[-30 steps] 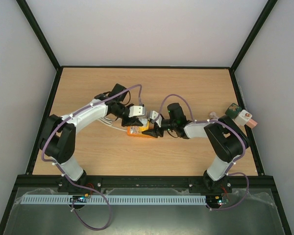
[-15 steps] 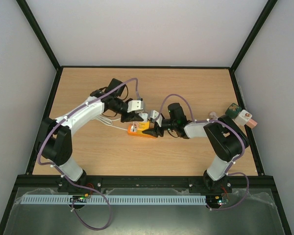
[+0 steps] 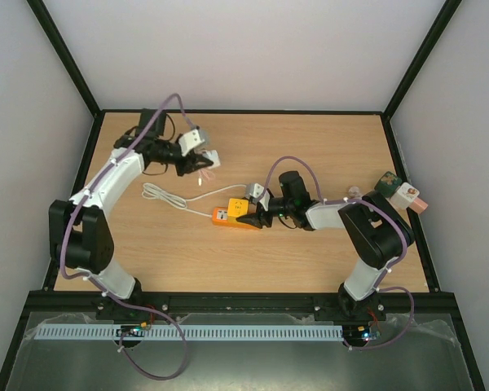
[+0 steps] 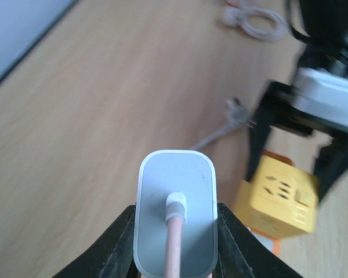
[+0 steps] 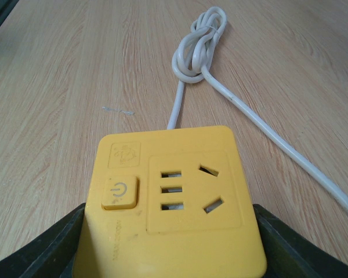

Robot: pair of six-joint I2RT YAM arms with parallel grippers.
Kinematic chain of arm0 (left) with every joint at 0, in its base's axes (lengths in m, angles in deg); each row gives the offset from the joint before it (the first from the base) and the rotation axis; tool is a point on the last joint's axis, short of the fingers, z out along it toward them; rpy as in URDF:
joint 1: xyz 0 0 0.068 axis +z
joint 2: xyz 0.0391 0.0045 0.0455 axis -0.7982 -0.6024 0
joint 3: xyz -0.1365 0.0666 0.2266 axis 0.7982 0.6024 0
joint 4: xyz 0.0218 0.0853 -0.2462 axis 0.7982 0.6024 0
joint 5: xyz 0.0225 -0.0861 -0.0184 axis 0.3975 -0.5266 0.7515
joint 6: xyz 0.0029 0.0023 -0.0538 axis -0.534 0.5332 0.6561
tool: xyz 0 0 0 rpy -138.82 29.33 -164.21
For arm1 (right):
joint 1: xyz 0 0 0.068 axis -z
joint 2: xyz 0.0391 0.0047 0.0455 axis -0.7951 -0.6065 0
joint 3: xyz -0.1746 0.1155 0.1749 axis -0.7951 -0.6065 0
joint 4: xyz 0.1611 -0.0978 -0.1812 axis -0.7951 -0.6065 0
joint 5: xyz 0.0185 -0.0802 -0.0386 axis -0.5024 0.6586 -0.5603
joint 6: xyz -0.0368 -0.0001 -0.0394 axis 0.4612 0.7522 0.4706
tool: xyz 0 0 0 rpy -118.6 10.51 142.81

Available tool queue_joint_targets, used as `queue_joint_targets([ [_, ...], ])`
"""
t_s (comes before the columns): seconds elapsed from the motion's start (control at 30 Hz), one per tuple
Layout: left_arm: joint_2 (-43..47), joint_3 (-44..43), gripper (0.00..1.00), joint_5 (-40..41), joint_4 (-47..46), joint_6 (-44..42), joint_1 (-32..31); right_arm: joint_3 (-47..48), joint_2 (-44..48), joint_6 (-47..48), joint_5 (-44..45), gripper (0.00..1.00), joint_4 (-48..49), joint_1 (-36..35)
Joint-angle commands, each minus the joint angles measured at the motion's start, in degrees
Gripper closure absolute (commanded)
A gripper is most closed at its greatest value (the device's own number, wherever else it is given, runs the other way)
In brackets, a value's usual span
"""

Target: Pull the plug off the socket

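We see the left jaws clenched on the white plug (image 4: 175, 220), over the far left part of the surface (image 3: 326, 147). It is well apart from the yellow socket (image 5: 168, 197), which the right jaws grasp near the middle.

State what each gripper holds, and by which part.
Left gripper: the white plug, by its two sides. Right gripper: the yellow socket block, by its two sides.
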Motion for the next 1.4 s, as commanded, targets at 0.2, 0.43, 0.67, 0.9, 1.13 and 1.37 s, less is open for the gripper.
queue_joint_targets([
  [0.2,-15.48,-12.34,0.75,9.13,-11.88,27.81,10.99,0.03,-2.14,0.22,2.91,0.66,-4.20,0.22],
  [0.43,-26.59,-21.19,0.74,7.62,-11.47,34.52,16.07,0.14,-1.67,0.15,3.52,0.66,-4.61,0.22],
  [0.67,-33.87,-26.45,0.74,9.20,-13.67,38.44,17.38,0.28,-1.47,-0.30,4.18,0.66,-4.67,0.22],
  [0.9,-39.65,-32.73,0.74,9.01,-11.67,40.82,21.00,0.32,-1.40,-0.37,4.46,0.66,-4.76,0.26],
  [1.13,-42.65,-34.44,0.73,9.80,-11.49,40.89,24.11,0.35,-1.90,-0.97,4.73,0.66,-4.16,0.22],
  [1.37,-47.67,-39.61,0.72,7.50,-11.19,45.66,28.76,0.43,-1.14,-0.30,5.24,0.66,-5.22,0.23],
])
